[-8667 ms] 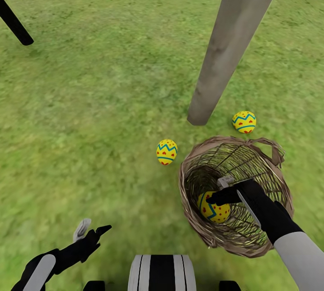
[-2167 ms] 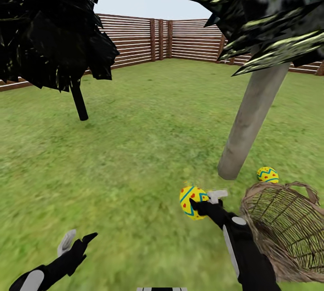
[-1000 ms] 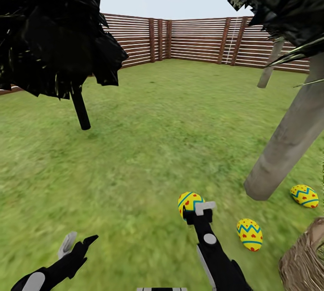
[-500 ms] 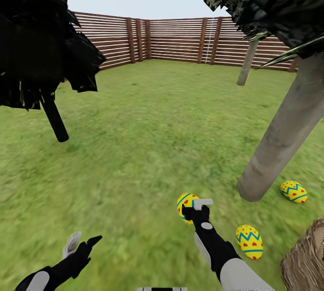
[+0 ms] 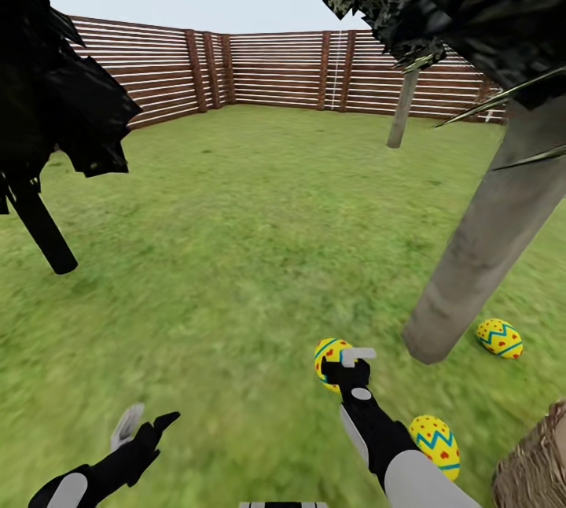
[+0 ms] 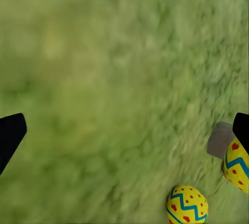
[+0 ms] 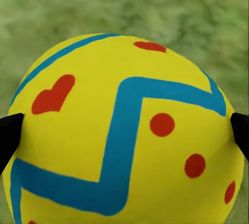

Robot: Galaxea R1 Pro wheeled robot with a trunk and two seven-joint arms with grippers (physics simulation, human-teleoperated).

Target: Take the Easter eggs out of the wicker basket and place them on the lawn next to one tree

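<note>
Closest to us, our left end effector [image 5: 143, 422] hangs spread wide, holding nothing, above the lawn [image 5: 236, 256]. Our right end effector [image 5: 346, 362] is clamped on one egg [image 5: 330, 356], lifted over the grass. A second egg [image 5: 435, 443] lies behind that arm, near the basket [image 5: 534, 465]. Farther out, the third egg [image 5: 498, 337] lies just beside the pale tree trunk [image 5: 479, 248]. Beyond runs the slat fence [image 5: 275, 71].
</note>
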